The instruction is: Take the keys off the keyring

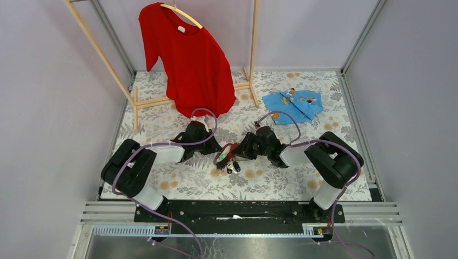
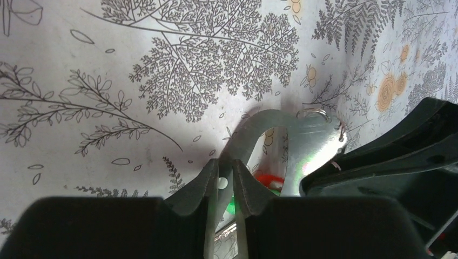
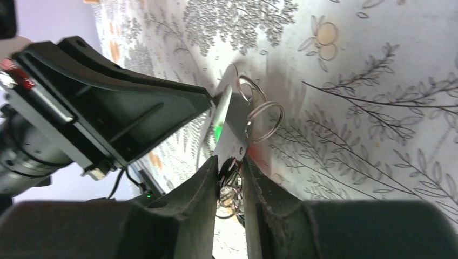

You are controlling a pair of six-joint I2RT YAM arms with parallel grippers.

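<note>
The keyring (image 1: 223,152) is a pinkish-grey flat band loop held up between my two grippers at the table's middle. The keys (image 1: 233,168) hang below it, with black and silver heads showing. My left gripper (image 1: 214,149) is shut on one side of the band (image 2: 291,135); its fingertips (image 2: 215,174) pinch the strap, and the band's red and green face shows behind. My right gripper (image 1: 244,149) is closing on the band's other end (image 3: 229,116). Small wire rings (image 3: 264,121) hang on the band, and more rings with a black head (image 3: 228,181) sit between its fingers.
A red shirt (image 1: 189,59) hangs on a wooden rack (image 1: 162,101) at the back left. A blue cloth (image 1: 294,105) with small items on it lies at the back right. The table has a leaf-patterned cover (image 1: 270,183).
</note>
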